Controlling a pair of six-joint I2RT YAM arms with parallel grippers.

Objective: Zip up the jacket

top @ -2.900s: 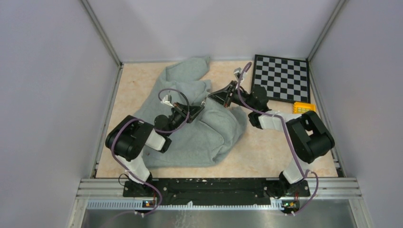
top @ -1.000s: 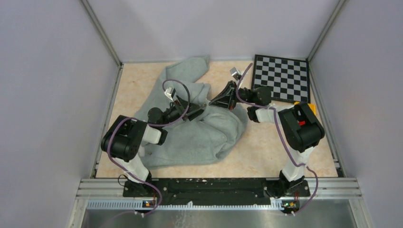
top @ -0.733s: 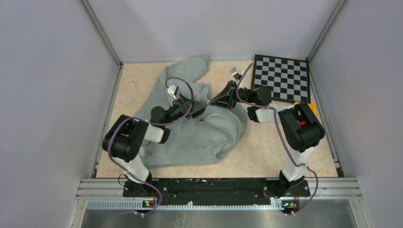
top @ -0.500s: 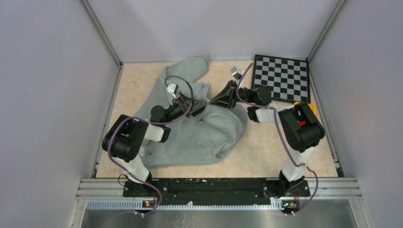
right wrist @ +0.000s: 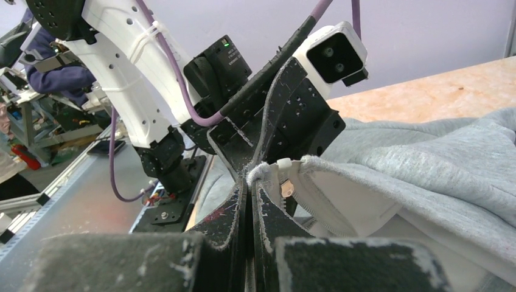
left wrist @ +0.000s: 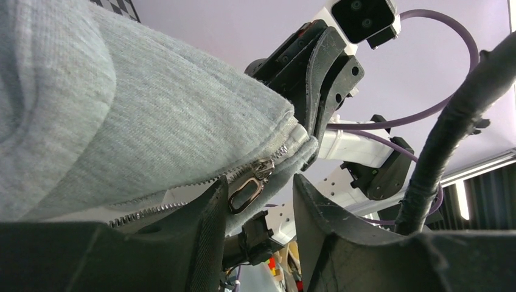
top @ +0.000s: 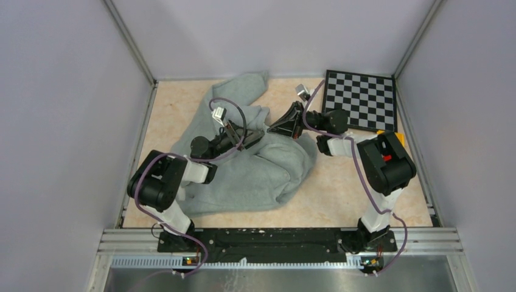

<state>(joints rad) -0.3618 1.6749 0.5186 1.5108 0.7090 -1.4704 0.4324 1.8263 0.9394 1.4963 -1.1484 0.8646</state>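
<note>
Count: 1 grey fleece jacket with 1 metal zipper pull showing. 1 checkerboard, 1 yellow block, partly hidden. 2 grippers: left gripper and right gripper.

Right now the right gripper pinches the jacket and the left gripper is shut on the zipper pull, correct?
No: the left gripper is open, the zipper pull loose between its fingers (left wrist view). The right gripper pinches the jacket.

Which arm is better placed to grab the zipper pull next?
Left. The left gripper is open, with the zipper pull hanging between its fingers. The right gripper is shut on the edge of the jacket, holding it up.
</note>
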